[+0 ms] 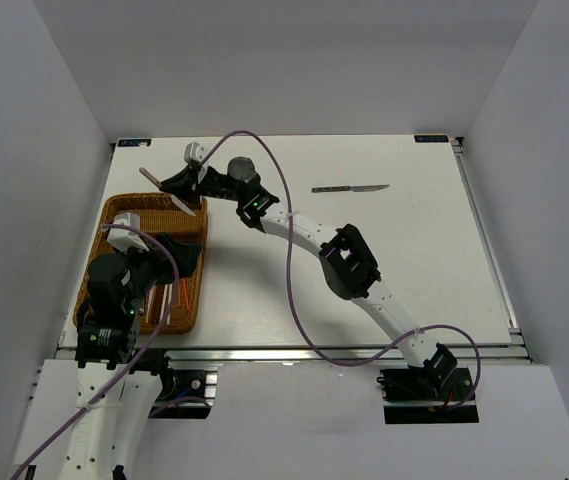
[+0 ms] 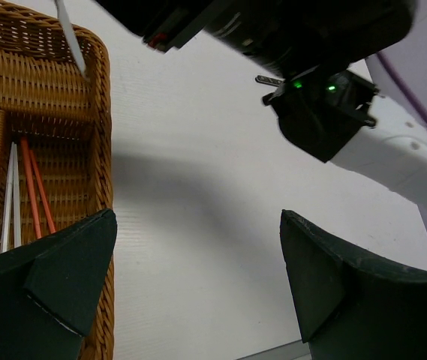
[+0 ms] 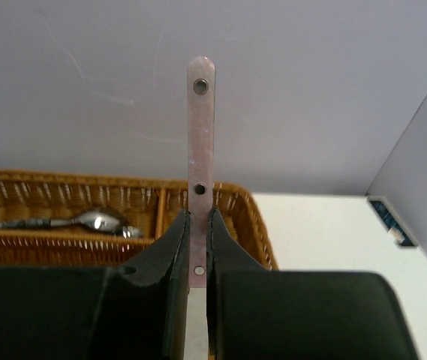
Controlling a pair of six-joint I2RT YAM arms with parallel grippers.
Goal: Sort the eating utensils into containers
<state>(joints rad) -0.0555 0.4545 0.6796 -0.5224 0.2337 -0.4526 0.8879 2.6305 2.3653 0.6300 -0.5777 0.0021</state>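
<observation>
Over the tray's [image 1: 114, 215] far end, our right end effector [image 3: 199, 225] pinches a pink knife [image 3: 200, 135], not yet dropped. Our left end effector [image 2: 198, 285] hangs wide open at the tray's edge. Inside lie chopsticks [image 2: 31, 187] and a spoon [image 3: 97, 220]; one dark knife [image 1: 350, 188] waits on the tabletop [image 1: 414, 260].

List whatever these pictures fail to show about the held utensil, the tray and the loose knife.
Right wrist view: the working end of the pink-handled utensil is hidden between and below the right jaws.
Top view: the left arm covers most compartments of the wicker tray.
Left wrist view: the frame edge cuts off the tray's left side.
Left wrist view: only the handle end of the knife shows past the right arm.
</observation>
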